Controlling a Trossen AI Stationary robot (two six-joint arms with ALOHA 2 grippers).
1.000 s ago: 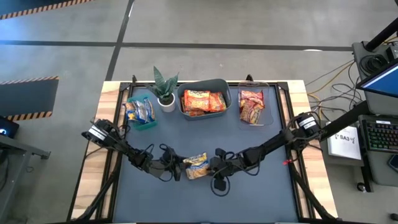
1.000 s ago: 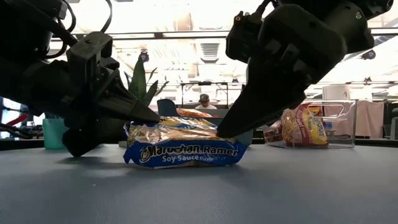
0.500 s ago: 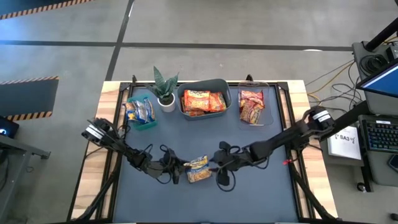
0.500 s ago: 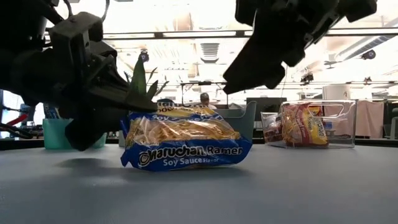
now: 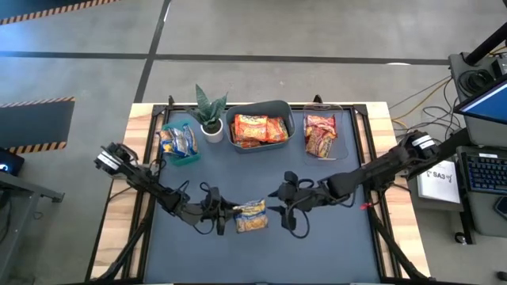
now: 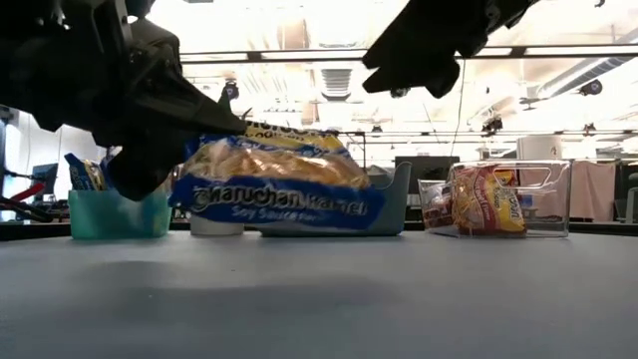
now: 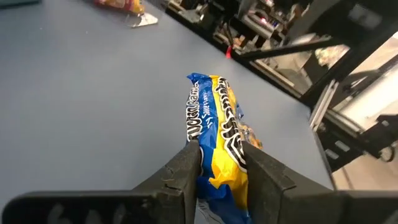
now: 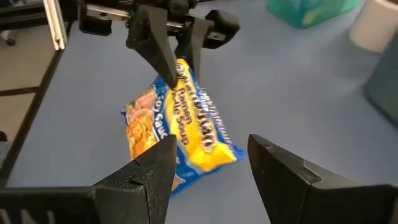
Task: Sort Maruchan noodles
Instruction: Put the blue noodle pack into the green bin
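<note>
One silver-blue-yellow Maruchan packet (image 6: 274, 181) hangs above the table's near middle, held by my left gripper (image 5: 231, 215), which reaches in from the left. In the left wrist view the packet (image 7: 217, 118) stands on edge between the dark fingers. My right gripper (image 5: 277, 204) hovers open just right of the packet and above it, touching nothing; its wrist view looks down on the packet (image 8: 186, 134) between its spread fingers. My left gripper pinches the packet's left end (image 7: 219, 163) between its two fingers (image 7: 189, 163), coming nearly level from the table's left. The packet is lifted clear of the table, sticks out rightward past the fingertips and droops slightly toward its free end (image 6: 374, 204).
Along the far edge stand a teal bin (image 5: 188, 158) with blue packets, a potted plant (image 5: 210, 115), a grey bin (image 5: 258, 107) of orange packets and a clear bin (image 5: 342, 134) of red ones. Bare dark mat lies around and near the held packet.
My left gripper has raised the packet off the table; it now hangs clear where it lay flat before. My right gripper, whose fingertip was at the packet's right end, has pulled away upward and to the right.
</note>
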